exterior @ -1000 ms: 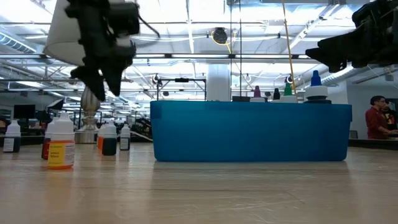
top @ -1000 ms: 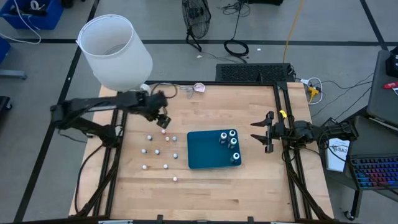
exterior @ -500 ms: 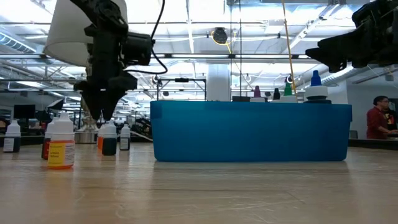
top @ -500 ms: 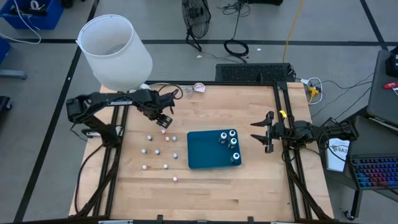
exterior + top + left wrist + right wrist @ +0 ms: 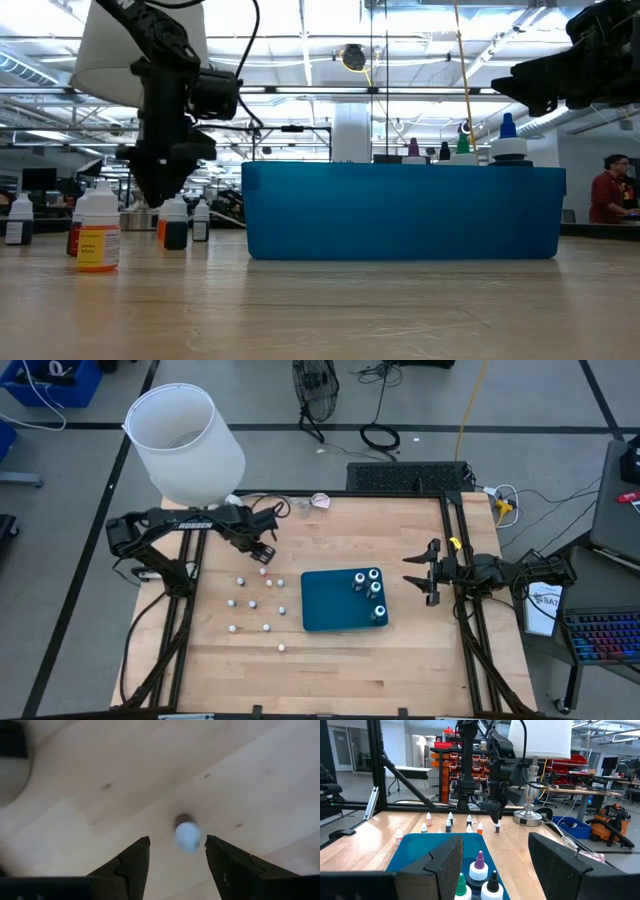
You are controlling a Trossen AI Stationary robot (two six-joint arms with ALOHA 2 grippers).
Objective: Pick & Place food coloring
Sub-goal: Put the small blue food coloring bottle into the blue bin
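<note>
Several tiny food coloring bottles stand upright on the wooden table, left of a teal tray. The tray holds more of the bottles along its right side. My left gripper hangs open, pointing down, just above the farthest loose bottle. In the left wrist view that white-capped bottle shows between the gripper's two fingers, untouched. In the low view this gripper hovers over the bottle row. My right gripper waits open and level at the table's right edge, its fingers framing the tray.
A big white lampshade stands over the table's far left corner, its base on the wood. Cables and a small pink thing lie at the far edge. A person stands far off in the room behind.
My left gripper has sunk toward the farthest loose bottle and has tipped to point straight down. Its fingers have drawn somewhat closer together but stay apart. The bottles have not moved.
</note>
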